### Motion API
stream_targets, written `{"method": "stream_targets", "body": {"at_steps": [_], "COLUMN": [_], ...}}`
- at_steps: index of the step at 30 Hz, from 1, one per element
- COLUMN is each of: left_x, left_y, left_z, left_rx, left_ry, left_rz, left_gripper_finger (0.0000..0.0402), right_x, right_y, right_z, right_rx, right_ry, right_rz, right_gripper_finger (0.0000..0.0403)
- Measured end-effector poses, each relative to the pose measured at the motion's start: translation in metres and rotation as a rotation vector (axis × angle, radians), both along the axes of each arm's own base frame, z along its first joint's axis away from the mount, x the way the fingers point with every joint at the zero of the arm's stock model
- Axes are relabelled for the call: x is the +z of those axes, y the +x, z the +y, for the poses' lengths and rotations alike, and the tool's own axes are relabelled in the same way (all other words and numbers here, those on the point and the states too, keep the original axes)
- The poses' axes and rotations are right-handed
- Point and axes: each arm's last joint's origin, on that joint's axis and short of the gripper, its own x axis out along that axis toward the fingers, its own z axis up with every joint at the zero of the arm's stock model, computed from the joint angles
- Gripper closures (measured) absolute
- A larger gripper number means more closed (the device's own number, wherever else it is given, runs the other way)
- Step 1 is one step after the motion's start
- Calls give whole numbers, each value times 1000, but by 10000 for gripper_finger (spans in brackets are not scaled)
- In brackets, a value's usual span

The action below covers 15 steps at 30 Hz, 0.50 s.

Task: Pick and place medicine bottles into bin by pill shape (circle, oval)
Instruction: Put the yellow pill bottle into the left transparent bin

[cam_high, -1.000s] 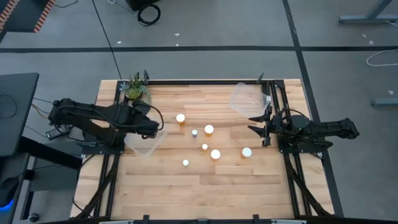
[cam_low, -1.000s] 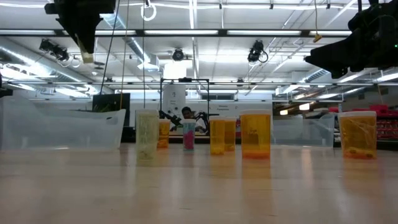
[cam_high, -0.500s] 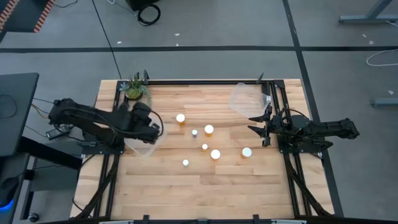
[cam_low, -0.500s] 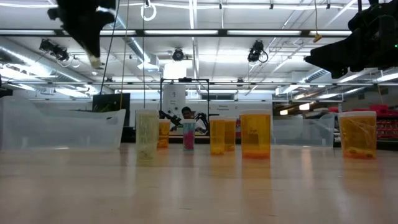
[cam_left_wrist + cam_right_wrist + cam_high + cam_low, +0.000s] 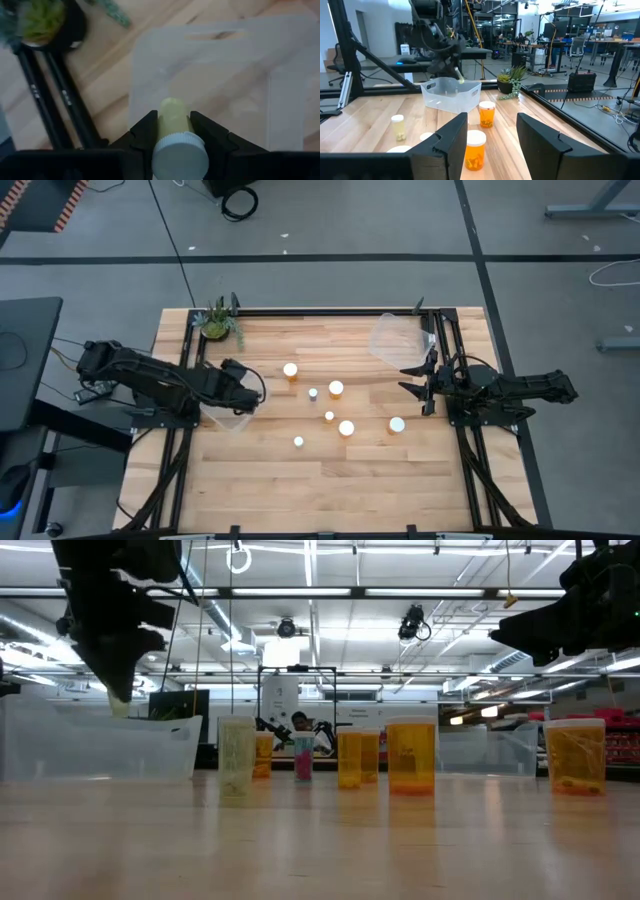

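Note:
My left gripper is shut on a pale amber medicine bottle with a white cap. It hangs over the clear bin at the table's left, and shows high in the low view. Several more white-capped medicine bottles stand upright on the wood in the table's middle. A second clear bin sits at the far right. My right gripper waits open at the right edge, level, with nothing between its fingers. My left gripper pinches the bottle's body just below the cap between its two fingers. The fingers slant down from the table's left side. The bottle lies along them, cap toward the wrist and bottom pointing down at the bin. It hangs clear above the bin.
A small green potted plant stands at the far left corner, beside the black frame rails. The bottles stand in a loose group between the two bins. Bare wood lies along the near edge.
My left gripper has come down toward the left bin with the bottle still between its fingers, shifting slightly toward the near edge. The bottles on the table have stayed put.

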Motion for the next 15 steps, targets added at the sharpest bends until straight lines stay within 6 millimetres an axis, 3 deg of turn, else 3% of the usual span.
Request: {"method": "stream_targets", "body": {"at_steps": [15], "left_x": [-37], "left_y": [11], "left_z": [35], "left_rx": [35], "left_ry": [-284], "left_rz": [-139], "left_gripper_finger": [284], "right_x": [0], "right_y": [0], "right_z": [0], "right_rx": [0], "right_ry": [0], "right_rz": [0], "right_gripper_finger": [225]}}
